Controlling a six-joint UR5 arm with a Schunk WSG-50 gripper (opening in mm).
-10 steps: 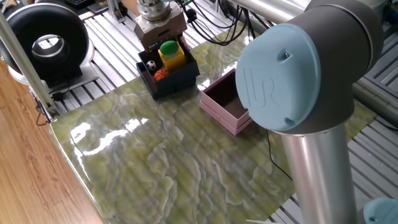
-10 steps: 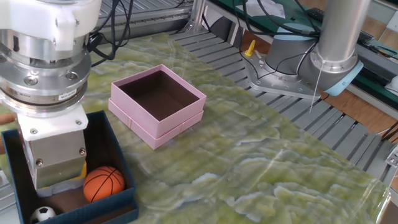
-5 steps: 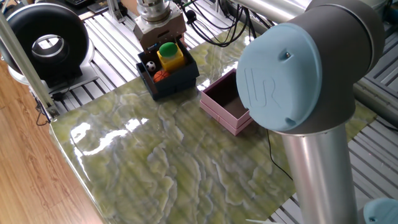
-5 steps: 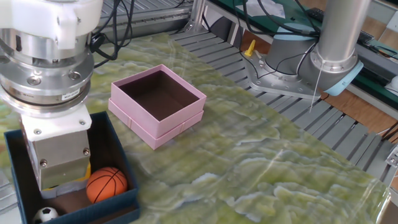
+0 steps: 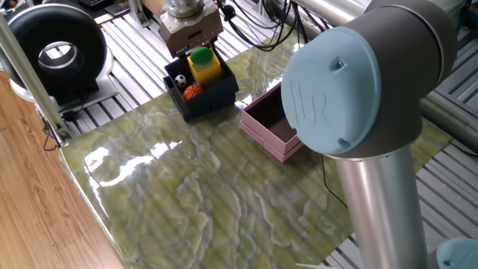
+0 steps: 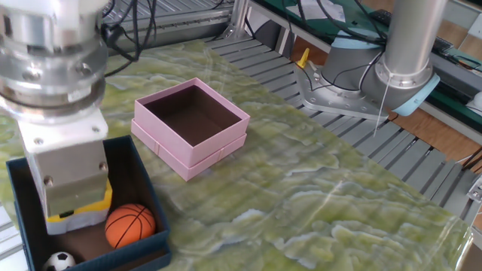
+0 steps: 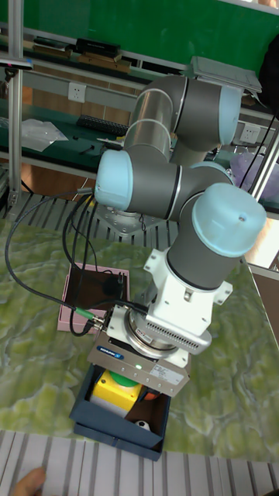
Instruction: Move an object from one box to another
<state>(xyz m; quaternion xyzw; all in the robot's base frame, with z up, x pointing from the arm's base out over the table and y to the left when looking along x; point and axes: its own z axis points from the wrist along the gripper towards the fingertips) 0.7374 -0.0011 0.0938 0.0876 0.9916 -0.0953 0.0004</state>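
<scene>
Closest to me in the other fixed view is the navy box [image 6: 147, 203], sitting at the edge of the green marbled table [image 6: 316, 188]. Inside it lies a little soccer ball [image 6: 59, 261] in the near corner and an orange basketball [image 6: 130, 225] just beside it, both resting on the brownish floor. The gripper [image 6: 71, 203] hangs down into this box, its blocky grey body filling most of the opening, and a yellow block [image 6: 94, 211] shows at its lower end, seemingly clear of the box floor. From the one fixed view the same block [image 5: 205, 67] has a green round cap [image 5: 200, 55] on top and sits right under the gripper's body [image 5: 191, 31]. The fingers appear closed on the yellow block, though the fingertips themselves are hidden behind the housing. In the tall fixed view the wrist flange and gripper housing [image 7: 143, 364] cover much of the navy box [image 7: 116, 430], with the yellow block [image 7: 116, 390] peeking out beneath. A little farther along the table, near but apart from the navy box, stands the pink box [image 6: 192, 124], open-topped, dark brown inside, with a stepped rim; nothing lies in it. Beyond that, off the marbled surface, the arm's base [image 6: 361, 83] is bolted to the slatted metal frame.
</scene>
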